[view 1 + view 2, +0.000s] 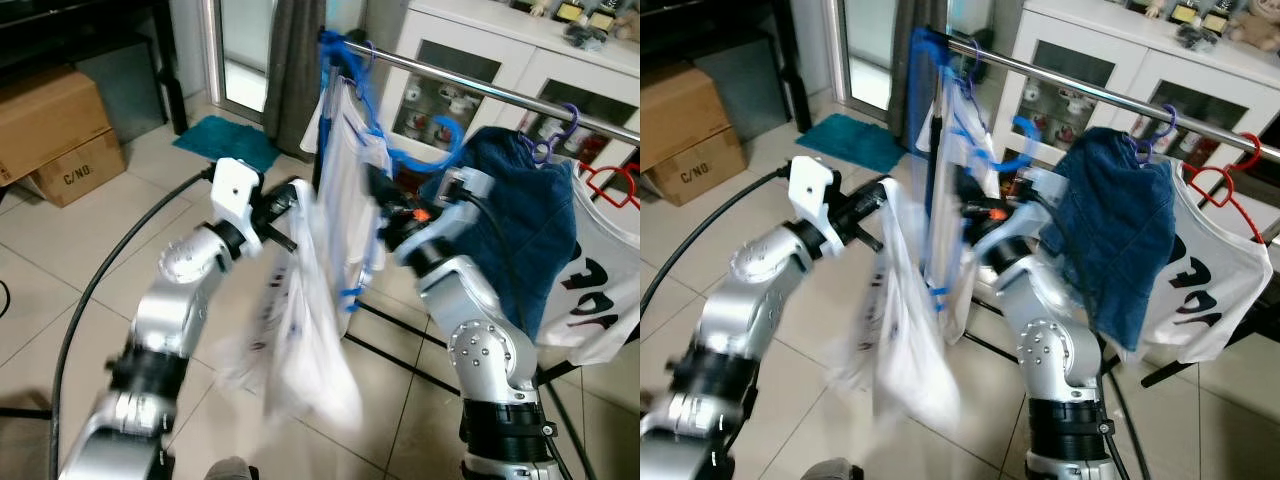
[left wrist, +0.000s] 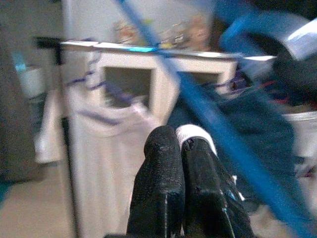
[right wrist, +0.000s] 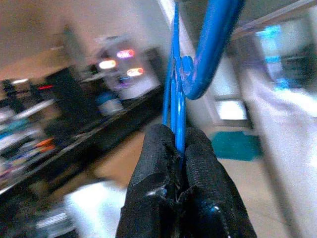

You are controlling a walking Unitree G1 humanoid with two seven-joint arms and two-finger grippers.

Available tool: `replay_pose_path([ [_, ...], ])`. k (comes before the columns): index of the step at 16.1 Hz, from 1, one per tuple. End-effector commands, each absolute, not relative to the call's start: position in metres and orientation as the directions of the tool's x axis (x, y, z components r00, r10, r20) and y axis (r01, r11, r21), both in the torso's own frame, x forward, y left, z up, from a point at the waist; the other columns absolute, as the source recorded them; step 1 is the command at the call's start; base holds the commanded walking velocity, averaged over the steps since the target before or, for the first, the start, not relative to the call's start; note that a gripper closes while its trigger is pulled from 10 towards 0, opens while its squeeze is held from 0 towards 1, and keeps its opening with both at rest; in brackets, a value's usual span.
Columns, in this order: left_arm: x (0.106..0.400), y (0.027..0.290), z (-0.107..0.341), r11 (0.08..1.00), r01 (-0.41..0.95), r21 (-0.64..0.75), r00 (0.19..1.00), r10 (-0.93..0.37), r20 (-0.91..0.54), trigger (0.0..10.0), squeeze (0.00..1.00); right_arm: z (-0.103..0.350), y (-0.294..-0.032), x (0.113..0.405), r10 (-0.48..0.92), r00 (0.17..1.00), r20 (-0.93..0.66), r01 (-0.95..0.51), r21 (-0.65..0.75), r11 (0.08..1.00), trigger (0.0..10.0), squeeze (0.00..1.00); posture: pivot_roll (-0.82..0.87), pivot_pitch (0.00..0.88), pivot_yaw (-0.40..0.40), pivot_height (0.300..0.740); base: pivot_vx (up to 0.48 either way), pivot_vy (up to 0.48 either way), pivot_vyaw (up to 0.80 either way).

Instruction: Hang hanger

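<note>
Room: tiled floor [image 1: 90, 260], white cabinet [image 1: 520, 70] standing behind a metal rail [image 1: 480, 90] carrying a denim garment [image 1: 520, 220].
Right gripper [image 3: 179, 148]: fingers clamping together on the blue hanger [image 3: 195, 59], just below its hook.
Left gripper [image 2: 181, 144]: fingers pinching together on the white garment [image 1: 320, 340].
Progress: hook is hovering beside the rail, probably not seated yet; hooking and releasing remain.

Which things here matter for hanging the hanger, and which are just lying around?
Job:
blue hanger, pinched in right gripper
white shirt, held by left gripper
rail

Lying about:
denim garment
red hanger
boxes
teal mat
cabinet
</note>
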State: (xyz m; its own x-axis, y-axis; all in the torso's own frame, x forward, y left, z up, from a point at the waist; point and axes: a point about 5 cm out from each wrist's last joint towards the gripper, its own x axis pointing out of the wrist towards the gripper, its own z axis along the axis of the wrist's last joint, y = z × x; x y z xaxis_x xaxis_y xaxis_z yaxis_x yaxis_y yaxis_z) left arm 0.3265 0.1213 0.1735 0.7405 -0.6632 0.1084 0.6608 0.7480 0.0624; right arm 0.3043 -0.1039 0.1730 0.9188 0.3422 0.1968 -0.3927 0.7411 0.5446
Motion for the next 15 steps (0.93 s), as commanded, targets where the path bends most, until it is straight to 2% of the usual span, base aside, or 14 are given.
replay_pose_path([
  [1,0.318,0.115,0.186,0.715,0.698,0.037,0.7,-0.693,0.171,0.0,0.0,0.175,-0.116,0.309,0.256,0.947,0.195,-0.321,0.497,0.807,0.0,0.0,-0.01,0.0,-0.093,0.74,0.0,0.0,0.0],
  [2,0.314,0.124,0.186,0.757,0.653,-0.002,0.744,-0.642,0.186,0.0,0.0,0.162,-0.127,0.312,0.192,0.977,0.093,-0.214,0.415,0.884,0.0,0.0,-0.01,0.0,-0.088,0.74,0.0,0.0,0.0],
  [3,0.312,0.14,0.179,0.817,0.576,-0.021,0.809,-0.566,0.16,0.0,0.0,0.15,-0.137,0.312,0.151,0.989,0.0,-0.141,0.343,0.929,3.3,0.0,-0.01,0.0,-0.089,0.74,0.0,0.0,0.0],
  [4,0.31,0.151,0.173,0.854,0.521,-0.015,0.848,-0.515,0.128,0.0,0.0,0.143,-0.14,0.31,0.153,0.987,-0.046,-0.13,0.326,0.937,5.5,0.0,-0.01,0.0,-0.091,0.74,0.0,0.0,0.0],
  [5,0.308,0.161,0.166,0.886,0.463,-0.001,0.882,-0.461,0.094,0.4,0.0,0.138,-0.141,0.309,0.173,0.982,-0.076,-0.144,0.294,0.945,10.0,0.0,0.0,0.0,-0.097,0.74,0.0,0.0,0.0],
  [6,0.297,0.19,0.143,0.959,0.281,-0.046,0.959,-0.283,-0.029,10.0,0.0,0.12,-0.145,0.302,0.193,0.966,-0.171,-0.159,0.191,0.969,10.0,0.0,0.0,0.0,-0.099,0.74,0.0,0.0,0.0],
  [8,0.281,0.202,0.128,0.973,0.22,-0.067,0.971,-0.225,-0.077,10.0,0.0,0.113,-0.15,0.297,0.139,0.973,-0.185,-0.123,0.097,0.988,10.0,0.0,-0.01,0.0,-0.084,0.74,0.0,0.0,-0.22],
  [10,0.269,0.2,0.121,0.973,0.214,-0.086,0.973,-0.22,-0.074,10.0,0.0,0.114,-0.152,0.29,0.112,0.978,-0.178,-0.089,0.135,0.987,10.0,0.0,-0.02,0.0,-0.08,0.74,0.0,0.0,-0.8],
  [12,0.267,0.194,0.121,0.973,0.206,-0.101,0.975,-0.213,-0.066,10.0,0.0,0.116,-0.153,0.284,0.138,0.977,-0.161,-0.127,0.075,0.989,10.0,0.0,-0.01,0.0,-0.094,0.74,0.0,0.0,-0.8],
  [13,0.264,0.188,0.125,0.972,0.228,-0.065,0.971,-0.232,-0.064,10.0,0.0,0.116,-0.152,0.283,0.152,0.976,-0.158,-0.139,0.093,0.986,10.0,0.0,0.0,0.0,-0.116,0.74,0.0,0.0,-0.8],
  [15,0.259,0.187,0.121,0.974,0.224,-0.044,0.971,-0.227,-0.079,10.0,0.0,0.118,-0.152,0.284,0.15,0.978,-0.147,-0.129,0.144,0.981,10.0,0.0,0.0,0.0,-0.112,0.74,0.0,0.0,-0.8],
])
